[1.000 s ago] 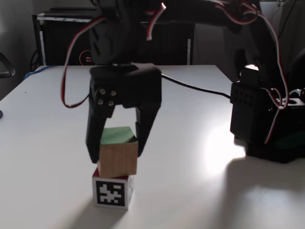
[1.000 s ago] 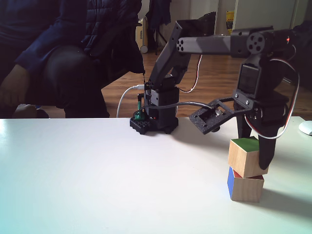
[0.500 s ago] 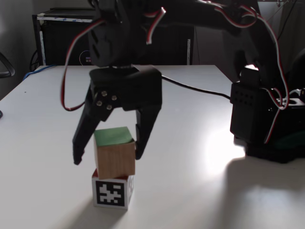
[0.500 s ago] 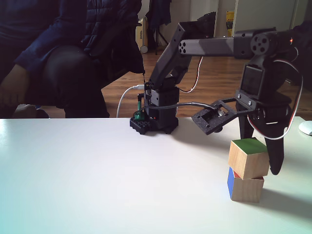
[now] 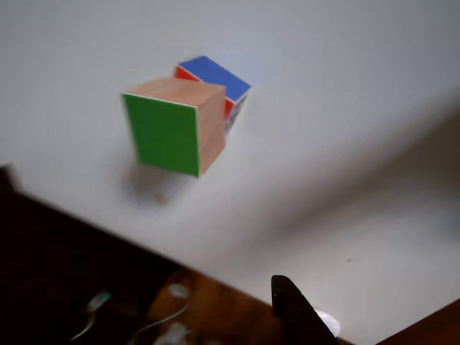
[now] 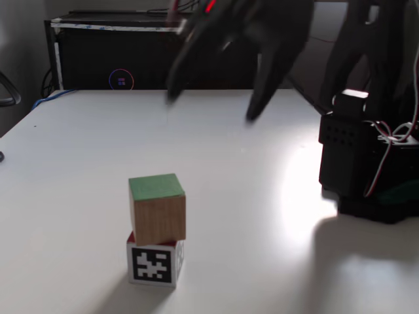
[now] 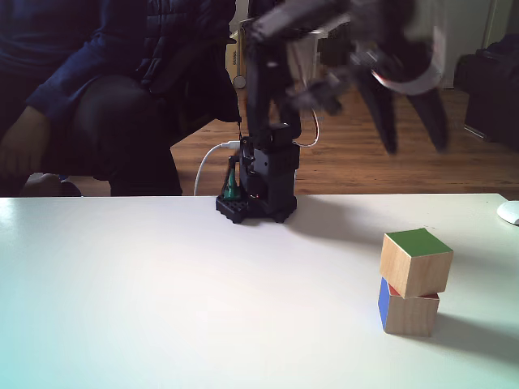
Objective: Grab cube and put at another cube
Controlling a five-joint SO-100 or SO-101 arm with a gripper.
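— Where's the wooden cube (image 6: 157, 209)?
— Lower left in a fixed view, atop the blue-and-red cube (image 7: 408, 306).
— And the gripper (image 6: 211, 108)?
— Blurred, top of frame, fingers spread wide, holding nothing.

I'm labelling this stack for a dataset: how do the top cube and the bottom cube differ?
The top cube is bare wood with a green upper face; the bottom cube has blue and red faces and a black-and-white marker. The top cube rests on the bottom cube, turned slightly off square; the bottom cube stands on the table. Both are wooden.
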